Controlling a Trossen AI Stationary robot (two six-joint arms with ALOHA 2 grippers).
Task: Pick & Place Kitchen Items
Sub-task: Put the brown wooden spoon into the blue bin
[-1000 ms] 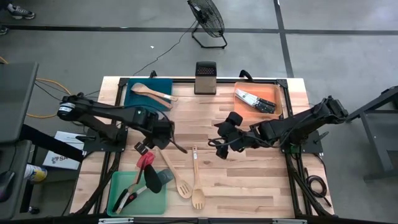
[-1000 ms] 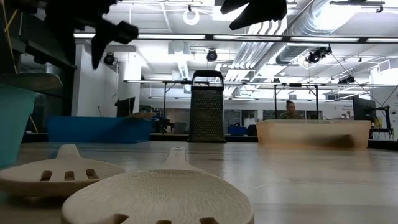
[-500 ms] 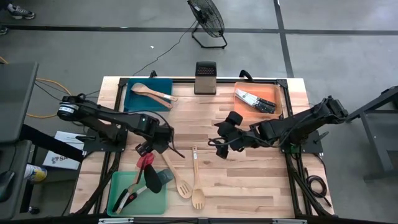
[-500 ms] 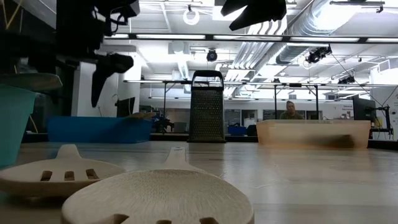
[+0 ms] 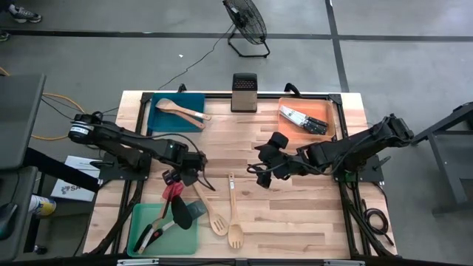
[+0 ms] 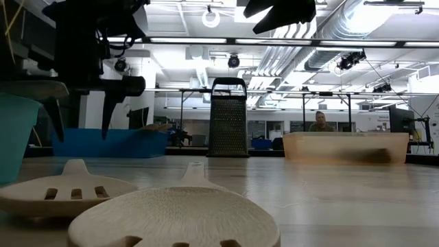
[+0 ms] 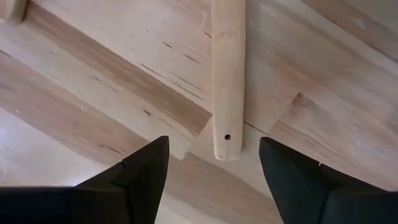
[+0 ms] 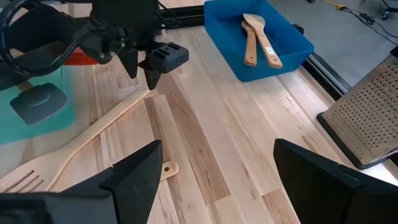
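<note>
Wooden slotted spatula is the thing under your left end effector, a little left of the middle of the counter. Its handle end, with a small hole, lies flat between the two open fingers in the left wrist view, and nothing is held yet. I think it is light, stiff and dry, so it should not slip much or break. The handle is thin and lies flat on the wood, so take hold across the handle, close to its end, and go low.

Right beside it lies a wooden fork, so you could bump that one. Nearer and to the left, the green tray holds a grey spatula, and a red spatula rests over its edge. Your right end effector waits over the middle, fingers wide and empty.

The counter is smooth pale wood planks. Farther off are the blue tray with two wooden spoons, the metal grater, and the orange tray with knives. Beyond the counter stands a floor fan. In the low view the room is big and bright, and a person sits far back.
</note>
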